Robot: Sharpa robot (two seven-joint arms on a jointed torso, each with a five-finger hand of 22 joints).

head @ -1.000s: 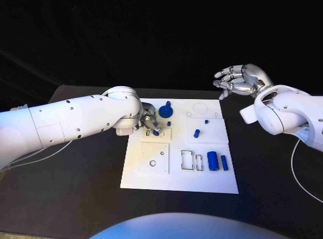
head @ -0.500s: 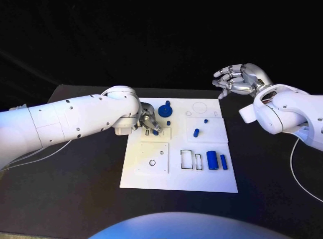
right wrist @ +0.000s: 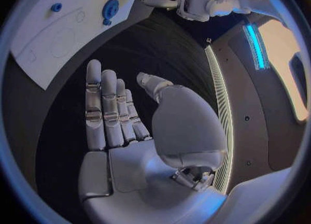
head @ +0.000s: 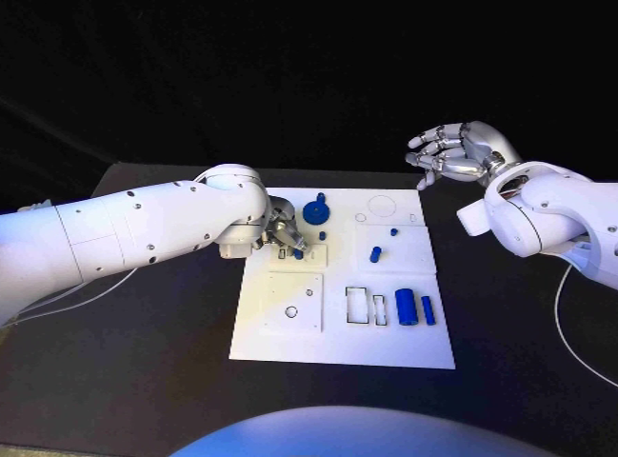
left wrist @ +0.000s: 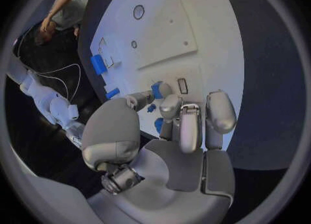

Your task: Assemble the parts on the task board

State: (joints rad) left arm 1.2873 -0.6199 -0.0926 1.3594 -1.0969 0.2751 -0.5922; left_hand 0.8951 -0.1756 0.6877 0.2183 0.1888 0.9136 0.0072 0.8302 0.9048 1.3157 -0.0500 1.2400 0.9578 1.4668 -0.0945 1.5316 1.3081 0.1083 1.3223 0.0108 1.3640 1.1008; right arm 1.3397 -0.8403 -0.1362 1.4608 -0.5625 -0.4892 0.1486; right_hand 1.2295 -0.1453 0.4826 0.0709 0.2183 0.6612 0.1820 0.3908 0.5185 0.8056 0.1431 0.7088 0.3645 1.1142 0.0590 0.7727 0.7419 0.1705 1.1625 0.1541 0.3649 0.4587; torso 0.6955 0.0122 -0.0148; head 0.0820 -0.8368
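Black table [head: 144, 381] carried the white task board [head: 343, 347] at its middle, board running from near the far edge toward the near edge. White cables [head: 569, 324] trailed over the table at the right edge, and more at the left edge.

Left arm [head: 130, 233] reached across the board's far-left corner and hid part of it. Left robot hand [head: 284, 234] hung above the board there, fingers curled together around a small blue part [left wrist: 158, 89]; wrist view showed fingertips [left wrist: 170, 105] touching blue pieces, but whether it actually pinched one, cannot tell.

Right robot hand [head: 460, 152] hung above the table's far-right area, off the board, apart from every part. Fingers [right wrist: 103, 105] were straight and slightly apart, palm empty.

Parts on the board:
- blue gear-like disc [head: 317, 211] near the far edge, just beside the left robot hand, with a small blue peg [head: 321, 198] at its far side
- small blue peg [head: 376, 254] mid-board, a tinier blue piece [head: 394, 231] just beyond it
- large blue cylinder [head: 408, 307] lying flat toward the near-right side, slim blue bar [head: 428, 310] right beside it
- outlined rectangular slots [head: 357, 305] next to the cylinder, unfilled
- raised white square plate [head: 295, 303] with a small hole on the near-left side
- circular outline [head: 383, 205] near the far-right corner, unfilled
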